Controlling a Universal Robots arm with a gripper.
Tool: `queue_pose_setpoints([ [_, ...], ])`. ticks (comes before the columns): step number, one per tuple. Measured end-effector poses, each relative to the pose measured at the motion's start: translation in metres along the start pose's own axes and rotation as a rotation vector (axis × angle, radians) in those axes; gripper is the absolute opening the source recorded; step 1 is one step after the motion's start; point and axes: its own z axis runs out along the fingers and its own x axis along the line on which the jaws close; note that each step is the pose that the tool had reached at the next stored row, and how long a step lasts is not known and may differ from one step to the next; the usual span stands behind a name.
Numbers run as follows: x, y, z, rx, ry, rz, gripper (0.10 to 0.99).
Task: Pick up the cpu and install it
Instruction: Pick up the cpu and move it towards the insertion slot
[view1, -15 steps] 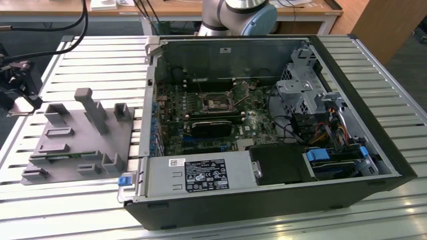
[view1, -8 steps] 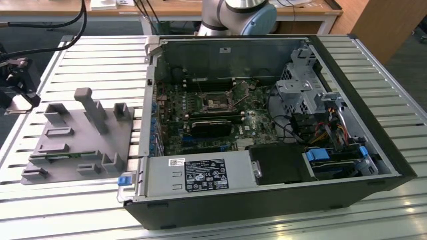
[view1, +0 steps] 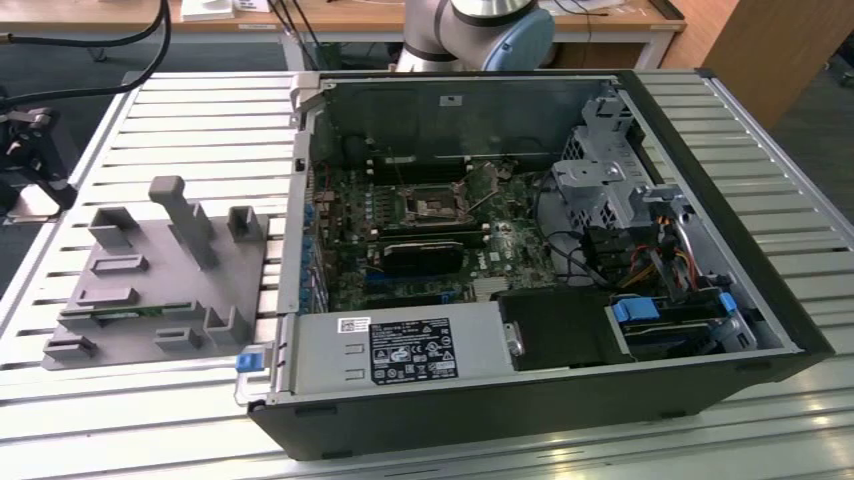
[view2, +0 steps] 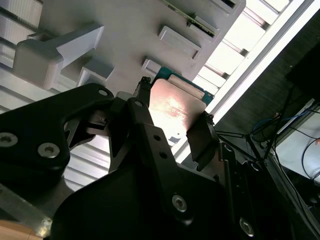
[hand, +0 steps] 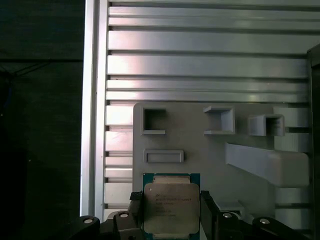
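The gripper clasped the cpu by two sides over the grey holder, pickup seemingly begun, while the motherboard socket looked unfilled

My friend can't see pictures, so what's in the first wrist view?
The gripper clasps the cpu, a shiny square chip, by two opposite edges. Beyond it lies a grey plastic tray with raised blocks, on a slatted metal table.

Silver cpu, perhaps green-rimmed
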Motion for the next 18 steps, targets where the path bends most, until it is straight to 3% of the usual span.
queue_pose_setpoints([
  [18,-0.0003,0.0009,-0.0158,0.0,0.0,0.0,0.545],
])
